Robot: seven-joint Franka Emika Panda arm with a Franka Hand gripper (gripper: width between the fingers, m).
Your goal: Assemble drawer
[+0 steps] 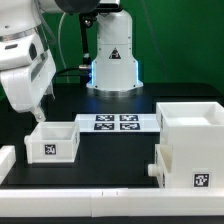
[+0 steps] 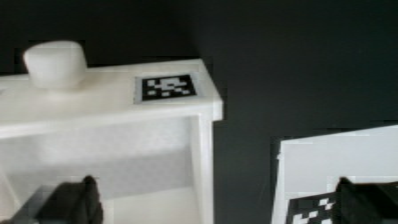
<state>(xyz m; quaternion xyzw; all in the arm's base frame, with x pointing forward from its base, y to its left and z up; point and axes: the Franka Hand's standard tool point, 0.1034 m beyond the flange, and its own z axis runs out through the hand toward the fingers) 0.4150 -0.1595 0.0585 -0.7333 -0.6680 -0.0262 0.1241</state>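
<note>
Arm (image 1: 25, 65): seen above the tray on the exterior view's left.
Jaws: held apart, nothing gripped; dark fingertips (image 2: 71, 203) are seen astride the tray wall.
Tray (image 1: 52, 142): open-topped, tagged, set on the black table (image 1: 110, 158); its knob (image 2: 57, 62) sticks out sideways.
Shell (image 1: 192, 140): placed at the exterior view's right, well apart from the tray.
Marker board (image 1: 115, 122): laid flat between them, farther back.

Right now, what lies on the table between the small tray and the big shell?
Nothing: in the exterior view, bare black table separates the small tray from the big shell. The marker board sits farther back.
</note>
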